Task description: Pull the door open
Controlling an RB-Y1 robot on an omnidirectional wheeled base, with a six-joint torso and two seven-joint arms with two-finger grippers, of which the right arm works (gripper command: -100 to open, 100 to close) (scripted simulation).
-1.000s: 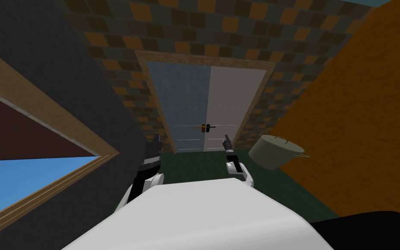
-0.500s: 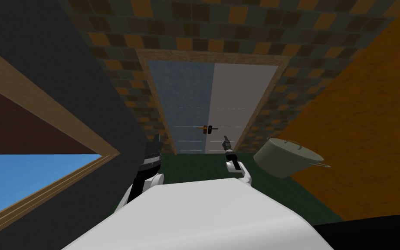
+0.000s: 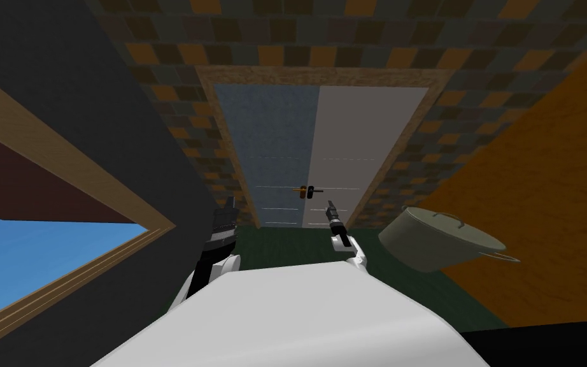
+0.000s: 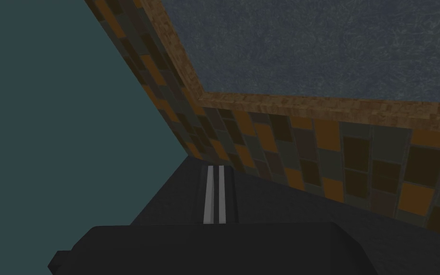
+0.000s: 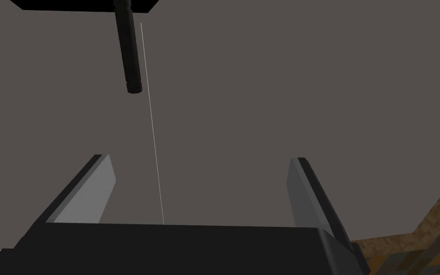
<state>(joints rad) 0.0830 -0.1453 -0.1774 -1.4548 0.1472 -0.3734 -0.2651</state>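
A double door stands ahead in a wooden frame: a blue-grey left leaf and a light grey right leaf. An orange handle and a dark lever handle meet at the seam. My right gripper is open, a little below and to the right of the dark lever. In the right wrist view the lever hangs beyond the gripper, off toward one finger, against the grey leaf. My left gripper is raised by the left door post, its fingers shut on nothing.
A grey-green lidded pot sits at the right, by the orange wall. A dark wall with a wood-framed opening runs along my left. Checkered tiles surround the door. The floor before it is dark green.
The whole head picture has shifted, so I have moved: the door frame looks wider and the pot sits larger and further right. My left arm keeps its place; the right has shifted slightly.
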